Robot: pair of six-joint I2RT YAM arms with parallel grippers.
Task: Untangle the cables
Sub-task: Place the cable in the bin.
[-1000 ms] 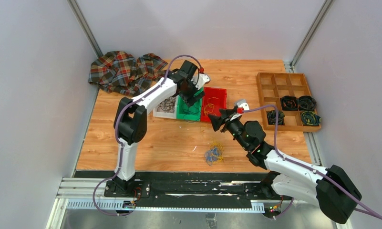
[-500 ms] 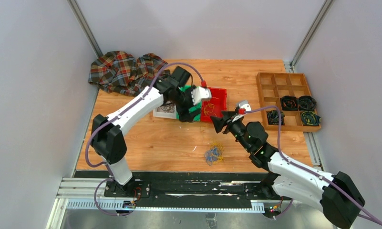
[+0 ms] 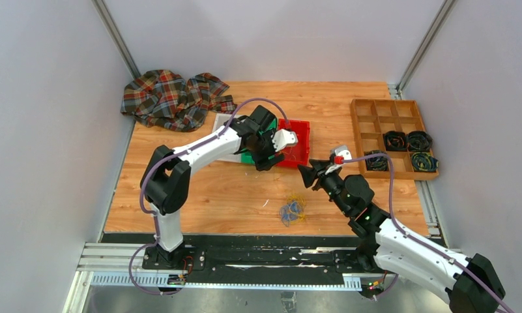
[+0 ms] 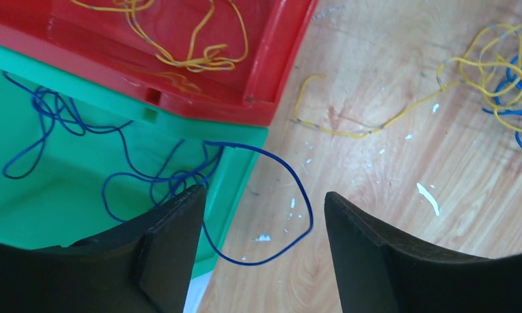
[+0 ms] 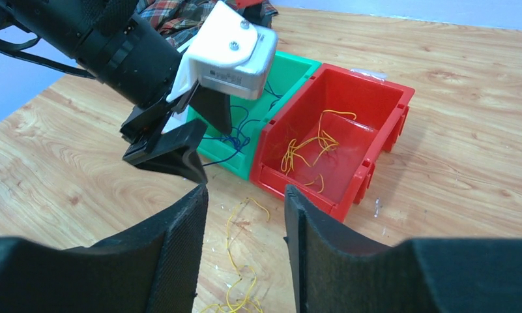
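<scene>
Both the left claw (image 4: pixel 264 195) and right claw (image 5: pixel 245 190) gape empty; the clump of thin blue-and-yellow wire loops (image 3: pixel 292 208), six o'clock of the red plastic bin (image 3: pixel 302 134), looks light, floppy, best pinched at one outlying loop.

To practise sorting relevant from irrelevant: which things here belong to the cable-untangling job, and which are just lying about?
Job: tangled cables, yellow wires in the red bin, blue wires in the green bin.
Lying about: plaid cloth, wooden tray, dark coiled bundles.
</scene>
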